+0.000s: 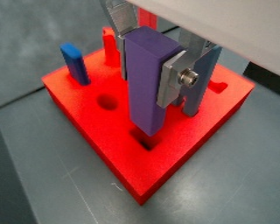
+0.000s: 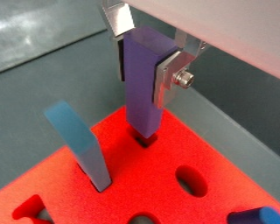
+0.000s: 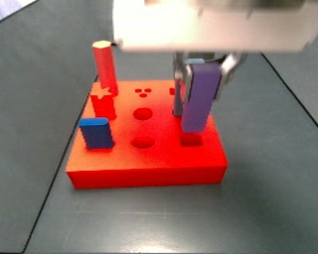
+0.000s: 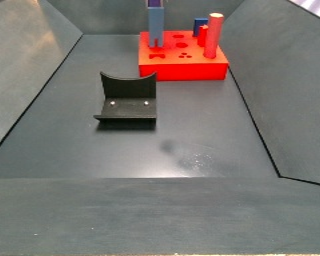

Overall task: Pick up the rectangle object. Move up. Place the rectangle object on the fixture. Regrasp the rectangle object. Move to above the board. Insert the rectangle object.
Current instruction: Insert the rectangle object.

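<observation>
The rectangle object [image 1: 143,83], a dark purple bar, hangs upright with my gripper [image 1: 146,66] shut on its upper part, a silver finger plate [image 1: 171,79] on each broad side. Its lower end hovers above a square hole near a corner of the red-orange board [image 1: 166,171]. Another wrist view shows the same grip [image 2: 143,66] on the bar [image 2: 143,87] above the board [image 2: 130,188]. In a side view the bar [image 3: 198,94] stands over the board's [image 3: 148,169] right side. The fixture [image 4: 127,100] stands empty on the floor in front of the board [image 4: 186,62].
On the board stand a red peg [image 3: 104,64] and a short bright blue block [image 3: 95,132], both on the far side from the bar. Round holes [image 3: 143,114] are open. Dark sloping walls [image 4: 29,80] enclose the floor.
</observation>
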Tool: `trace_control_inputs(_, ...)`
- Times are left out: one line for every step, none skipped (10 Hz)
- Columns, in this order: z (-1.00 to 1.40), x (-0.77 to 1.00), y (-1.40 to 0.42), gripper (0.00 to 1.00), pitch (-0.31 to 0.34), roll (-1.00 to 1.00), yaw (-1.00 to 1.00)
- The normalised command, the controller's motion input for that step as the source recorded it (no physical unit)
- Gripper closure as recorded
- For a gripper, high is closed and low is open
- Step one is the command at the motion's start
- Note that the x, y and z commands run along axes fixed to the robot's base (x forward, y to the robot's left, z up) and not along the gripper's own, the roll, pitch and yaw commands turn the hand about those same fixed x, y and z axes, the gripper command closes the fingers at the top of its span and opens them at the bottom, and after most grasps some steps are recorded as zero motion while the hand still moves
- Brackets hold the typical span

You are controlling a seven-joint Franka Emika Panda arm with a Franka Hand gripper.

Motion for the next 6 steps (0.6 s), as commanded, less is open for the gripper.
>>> trace_control_inputs(-0.27,0.0,0.0,1.0,-0.081,0.0,-0.03)
trace_control_inputs(-0.15,0.0,-0.01,1.0,-0.027,0.0,-0.04)
trace_control_inputs(-0.11,0.0,0.0,1.0,-0.003,0.0,-0.04)
trace_control_inputs(-0.13,0.17,0.0,1.0,0.0,0.0,-0.01)
trace_control_inputs(-0.2,0.25,0.0,1.0,0.0,0.0,-0.03)
trace_control_inputs(-0.28,0.09,0.0,1.0,0.0,0.0,-0.04)
